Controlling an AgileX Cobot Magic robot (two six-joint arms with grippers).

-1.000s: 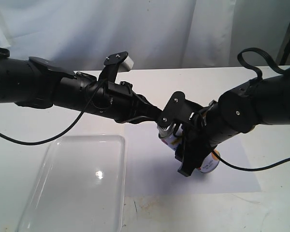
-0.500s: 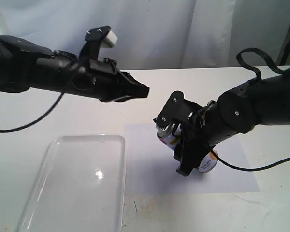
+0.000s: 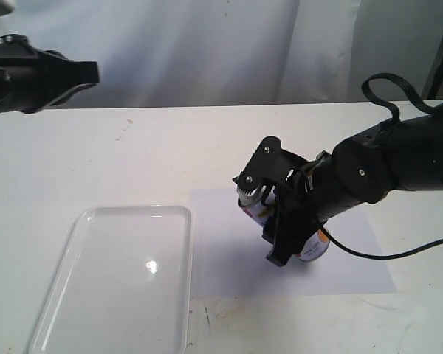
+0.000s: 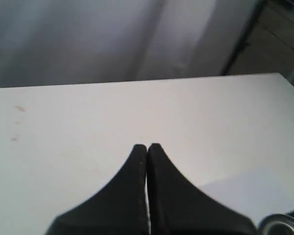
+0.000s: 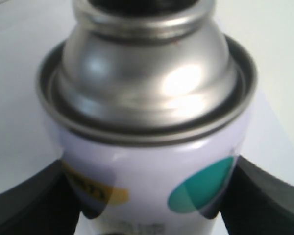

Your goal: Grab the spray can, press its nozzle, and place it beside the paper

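Observation:
The spray can (image 3: 315, 247) leans over the paper (image 3: 354, 269), with my right gripper (image 3: 286, 230) shut around its body. Its silver top (image 3: 249, 199) points left. Whether its base touches the sheet I cannot tell. In the right wrist view the spray can (image 5: 152, 161) fills the frame, with a black finger on each side of the white label with yellow and teal spots. Only the base of the black nozzle (image 5: 137, 4) shows above the silver dome. My left gripper (image 3: 90, 72) hangs shut at the far upper left, well away from the can; its fingertips (image 4: 140, 148) are pressed together with nothing between them.
A clear plastic tray (image 3: 85, 221) lies on the white table to the left of the paper. A white curtain backs the table. A black cable trails from the right arm across the paper's right side.
My left arm has pulled back from the can's top, up and far to the left. The right gripper and can have barely moved.

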